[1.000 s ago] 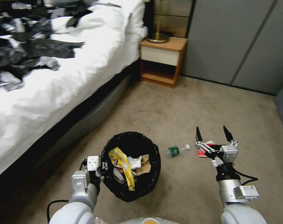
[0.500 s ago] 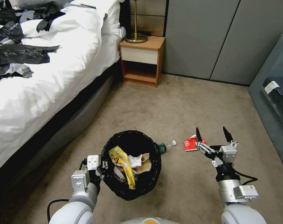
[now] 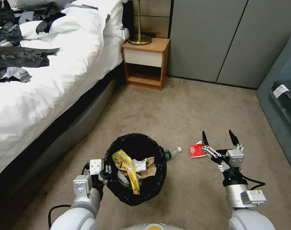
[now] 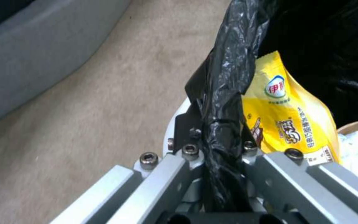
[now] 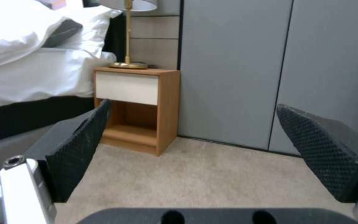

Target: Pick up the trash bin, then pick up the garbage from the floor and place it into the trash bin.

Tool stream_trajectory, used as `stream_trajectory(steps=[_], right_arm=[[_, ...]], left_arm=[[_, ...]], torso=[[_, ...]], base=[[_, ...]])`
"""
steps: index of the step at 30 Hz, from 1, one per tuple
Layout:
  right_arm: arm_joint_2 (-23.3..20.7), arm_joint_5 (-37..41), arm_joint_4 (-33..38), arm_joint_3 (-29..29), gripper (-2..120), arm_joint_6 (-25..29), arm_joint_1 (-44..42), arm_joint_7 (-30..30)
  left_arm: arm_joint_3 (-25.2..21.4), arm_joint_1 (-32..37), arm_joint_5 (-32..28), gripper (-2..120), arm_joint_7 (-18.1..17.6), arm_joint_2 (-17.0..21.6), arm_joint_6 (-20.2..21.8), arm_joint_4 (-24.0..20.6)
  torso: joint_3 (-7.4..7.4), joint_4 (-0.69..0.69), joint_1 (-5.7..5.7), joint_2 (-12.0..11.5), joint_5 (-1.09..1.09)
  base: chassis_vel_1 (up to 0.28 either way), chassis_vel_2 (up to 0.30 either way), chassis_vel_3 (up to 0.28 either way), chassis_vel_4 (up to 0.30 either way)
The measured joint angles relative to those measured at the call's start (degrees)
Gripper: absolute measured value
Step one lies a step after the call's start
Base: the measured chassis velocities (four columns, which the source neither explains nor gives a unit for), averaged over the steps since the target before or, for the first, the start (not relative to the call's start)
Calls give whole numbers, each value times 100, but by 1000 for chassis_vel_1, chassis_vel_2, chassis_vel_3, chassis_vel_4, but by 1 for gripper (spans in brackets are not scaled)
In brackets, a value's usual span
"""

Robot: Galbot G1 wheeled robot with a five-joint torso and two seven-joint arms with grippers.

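two grippers, barely any change from half a second back. left gripper still clamps the trash bin rim, lower centre. right gripper still wide, lower right, by the red packet. clear bottle touches the bin.

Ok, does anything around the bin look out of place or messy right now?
Yes. A clear plastic bottle lies on its side on the carpet beside the trash bin, and a crumpled red packet sits just beyond the open right pincer. Black plastic is strewn over the bed.
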Motion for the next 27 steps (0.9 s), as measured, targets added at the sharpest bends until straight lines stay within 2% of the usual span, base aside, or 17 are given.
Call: stream_trajectory(steps=[11,12,16,22,27], right_arm=[[-2,26,-35,-6,97,48,27,-80],[-13,23,-67,-1,98,98,46,-144],[-37,14,-125,39,100,195,94,-223],[-46,-19,-197,106,100,359,173,-332],[-90,-223,-396,230,100,519,307,-378]], left_arm=[[-8,55,18,0,-2,-3,-24,-19],[-11,53,19,0,-2,-6,-26,-19],[-16,35,20,0,-5,-20,-26,-19],[-13,10,21,0,-9,-28,-26,-16],[-12,6,21,0,-14,-27,-25,4]], torso=[[0,-2,0,0,-3],[1,0,0,0,3],[1,2,1,-1,0],[1,0,1,0,1],[-1,0,0,0,0]], base=[[-224,228,215,-221],[-207,230,197,-203],[-183,200,185,-172],[-113,73,92,-105],[0,0,0,0]])
